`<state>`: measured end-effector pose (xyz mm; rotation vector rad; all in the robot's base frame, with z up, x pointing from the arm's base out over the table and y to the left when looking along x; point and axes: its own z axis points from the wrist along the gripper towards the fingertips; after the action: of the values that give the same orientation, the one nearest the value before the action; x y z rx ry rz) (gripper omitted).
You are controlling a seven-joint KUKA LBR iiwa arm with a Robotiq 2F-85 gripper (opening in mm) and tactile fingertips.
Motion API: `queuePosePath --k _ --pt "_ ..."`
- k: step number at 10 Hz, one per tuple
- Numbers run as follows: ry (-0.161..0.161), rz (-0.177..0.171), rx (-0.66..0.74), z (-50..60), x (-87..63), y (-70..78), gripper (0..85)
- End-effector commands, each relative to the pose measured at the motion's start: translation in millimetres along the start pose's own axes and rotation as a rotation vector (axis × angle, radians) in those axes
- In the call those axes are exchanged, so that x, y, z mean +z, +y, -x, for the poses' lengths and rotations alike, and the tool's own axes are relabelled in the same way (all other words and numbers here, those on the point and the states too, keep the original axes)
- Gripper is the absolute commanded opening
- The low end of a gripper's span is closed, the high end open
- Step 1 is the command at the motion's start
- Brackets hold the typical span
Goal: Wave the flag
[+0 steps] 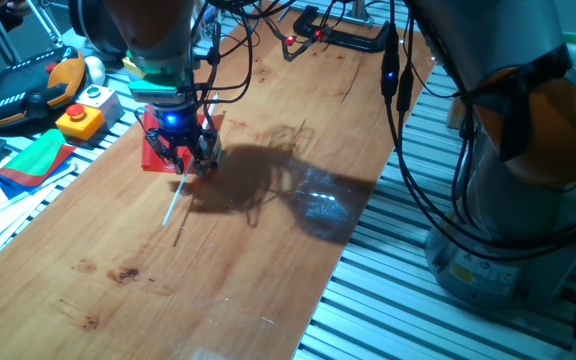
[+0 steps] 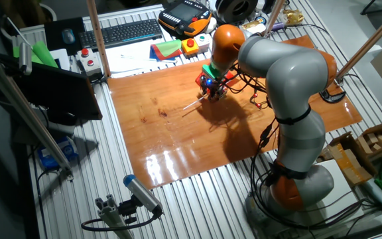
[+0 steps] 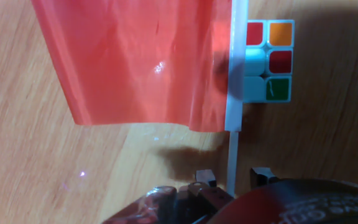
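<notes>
One gripper (image 3: 234,177) was down at the wooden table (image 1: 218,280), its two fingertips (image 3: 204,177) apart on either side of the thin white stick of the flag (image 3: 142,62), so open and straddling, not clamped yet as far as the hand view showed. Flag lay propped up off the table, red sheet under the hand, a small multicoloured cube (image 3: 269,61) under the stick, showing on the far side from the sheet. Judged: very light, sheet thin, floppy and glossy, stick stiff but slim and probably easy to twist, so grip the bare stick below the sheet, not the film.
</notes>
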<state>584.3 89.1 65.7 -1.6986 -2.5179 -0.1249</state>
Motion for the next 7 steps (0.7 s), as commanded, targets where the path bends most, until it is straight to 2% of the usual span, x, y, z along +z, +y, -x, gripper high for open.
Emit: queuePosePath --k 1,4,7 --pt "0.002 0.001 0.0 -1.5 0.4 0.2 37.7" --pt "0.014 0.001 -0.002 -7.2 -1.0 1.7 38.0" --pt "0.037 0.003 0.017 -17.7 -0.3 2.5 38.7"
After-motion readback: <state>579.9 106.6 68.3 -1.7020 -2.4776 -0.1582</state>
